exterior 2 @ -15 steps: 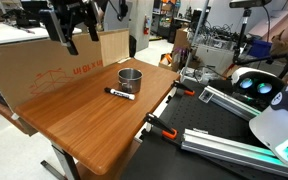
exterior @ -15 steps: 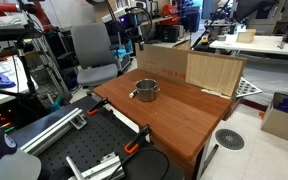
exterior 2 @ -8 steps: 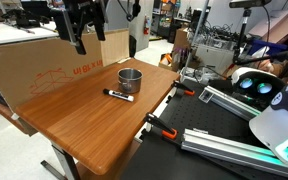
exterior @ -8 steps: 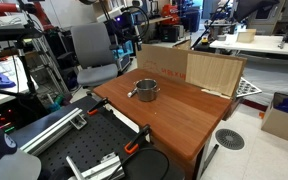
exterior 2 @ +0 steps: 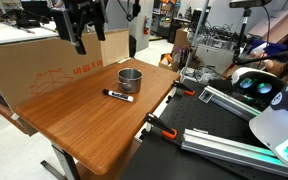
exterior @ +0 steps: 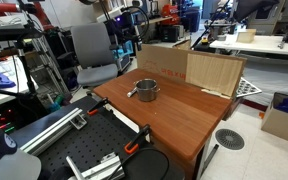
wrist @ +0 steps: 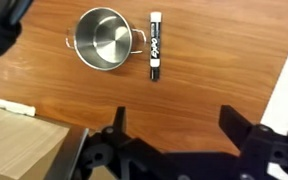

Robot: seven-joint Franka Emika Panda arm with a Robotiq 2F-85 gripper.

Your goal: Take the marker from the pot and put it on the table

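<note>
The marker (wrist: 155,45), white with a black label, lies flat on the reddish-brown table (wrist: 214,70) right beside the shiny silver pot (wrist: 104,39). The pot looks empty in the wrist view. Both show in an exterior view, the marker (exterior 2: 119,96) in front of the pot (exterior 2: 130,78). In an exterior view the pot (exterior: 145,91) stands near the table's middle. My gripper (wrist: 174,125) is open and empty, high above the table, well clear of both. It hangs up at the back in an exterior view (exterior 2: 81,28).
A cardboard box (exterior 2: 44,65) stands along the table's far edge, and a pale plywood board (exterior: 214,72) leans beside it. An office chair (exterior: 92,55) stands behind the table. Silver rails and orange clamps (exterior 2: 162,130) sit at the table's near side.
Between one second and half a second ago my gripper shifted slightly to the right in an exterior view, still high above the table. Since then nothing has moved.
</note>
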